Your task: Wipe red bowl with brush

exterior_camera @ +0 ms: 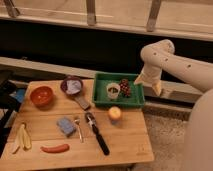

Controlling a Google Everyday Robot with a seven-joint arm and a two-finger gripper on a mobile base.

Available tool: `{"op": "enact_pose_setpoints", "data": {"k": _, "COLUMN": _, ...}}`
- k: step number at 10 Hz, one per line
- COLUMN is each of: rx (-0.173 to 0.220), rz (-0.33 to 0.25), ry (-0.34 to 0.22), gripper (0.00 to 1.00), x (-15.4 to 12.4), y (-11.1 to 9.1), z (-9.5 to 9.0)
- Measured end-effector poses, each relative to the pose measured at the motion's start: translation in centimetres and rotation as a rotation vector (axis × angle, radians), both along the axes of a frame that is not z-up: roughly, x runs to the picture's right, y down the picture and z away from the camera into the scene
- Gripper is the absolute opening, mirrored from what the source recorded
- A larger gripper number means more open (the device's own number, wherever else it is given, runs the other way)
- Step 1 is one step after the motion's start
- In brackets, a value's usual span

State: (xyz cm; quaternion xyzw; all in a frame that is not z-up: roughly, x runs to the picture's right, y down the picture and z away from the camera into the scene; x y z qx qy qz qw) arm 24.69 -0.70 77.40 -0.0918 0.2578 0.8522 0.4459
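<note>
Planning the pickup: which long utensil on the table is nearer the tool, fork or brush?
The brush, black-handled, right of the silver fork; the tool hangs right of the green tray.

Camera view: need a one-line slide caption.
Open hand hangs right of the green tray; brush lies on the wooden table, red bowl at its left.

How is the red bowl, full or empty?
Empty: the red bowl shows only its plain inside. The gripper hangs beside the green tray.
</note>
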Motion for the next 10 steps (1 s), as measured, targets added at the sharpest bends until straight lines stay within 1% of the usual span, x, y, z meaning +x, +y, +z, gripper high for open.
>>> {"op": "enact_pose_setpoints", "data": {"k": 1, "rx": -0.007, "rz": -0.017, "ry": -0.015, "gripper": 0.8, "x": -0.2, "y": 0.1, "z": -0.2}}
{"op": "enact_pose_setpoints", "data": {"k": 2, "rx": -0.012, "rz": -0.046, "ry": -0.043, "gripper": 0.8, "x": -1.2, "y": 0.1, "z": -0.5}}
{"op": "enact_pose_setpoints", "data": {"k": 3, "rx": -0.018, "rz": -0.083, "ry": -0.087, "gripper": 0.8, "x": -3.0, "y": 0.2, "z": -0.8}}
{"op": "enact_pose_setpoints", "data": {"k": 4, "rx": -0.024, "rz": -0.133, "ry": -0.142, "gripper": 0.8, "x": -5.7, "y": 0.4, "z": -1.3}}
{"op": "enact_pose_setpoints", "data": {"k": 5, "rx": -0.028, "rz": -0.172, "ry": -0.183, "gripper": 0.8, "x": -7.9, "y": 0.6, "z": -1.6}}
{"op": "enact_pose_setpoints", "data": {"k": 7, "rx": -0.036, "rz": -0.271, "ry": -0.303, "gripper": 0.8, "x": -13.8, "y": 1.5, "z": -3.1}}
{"op": "enact_pose_setpoints", "data": {"k": 8, "rx": -0.04, "rz": -0.316, "ry": -0.368, "gripper": 0.8, "x": -16.3, "y": 2.0, "z": -4.0}}
{"op": "enact_pose_setpoints", "data": {"k": 10, "rx": -0.053, "rz": -0.39, "ry": -0.518, "gripper": 0.8, "x": -20.2, "y": 3.4, "z": -6.1}}
